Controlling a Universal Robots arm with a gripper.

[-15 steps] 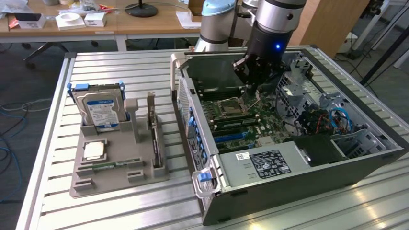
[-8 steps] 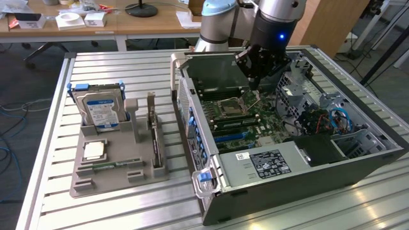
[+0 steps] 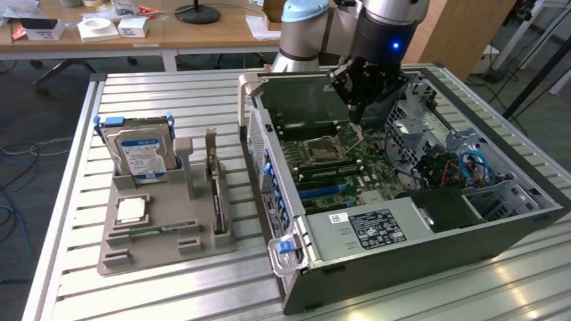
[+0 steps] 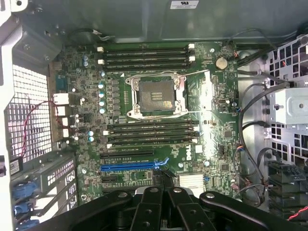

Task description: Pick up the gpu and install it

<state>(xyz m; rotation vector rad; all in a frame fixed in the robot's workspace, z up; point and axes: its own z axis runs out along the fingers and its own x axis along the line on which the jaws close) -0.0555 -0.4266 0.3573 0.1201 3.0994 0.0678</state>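
Observation:
My gripper (image 3: 354, 122) hangs over the open computer case (image 3: 267, 174), above the motherboard (image 3: 344, 160) near the CPU socket (image 4: 155, 95). Its fingers stand together with nothing between them, so it is shut. In the wrist view the gripper (image 4: 164, 186) points at the board just past the empty blue expansion slot (image 4: 130, 168). A thin dark card (image 3: 216, 197), which looks like the GPU seen edge-on, stands upright in the grey holder (image 3: 134, 251) at the exterior view's left, well apart from the gripper.
The holder also carries a hard drive (image 3: 141, 155), a CPU (image 3: 132, 210) and a memory stick (image 3: 160, 229). Inside the case sit the power supply (image 3: 375, 227), drive cages (image 4: 288, 110) and loose cables (image 3: 464, 164). Slatted table top (image 3: 170, 93) lies around both.

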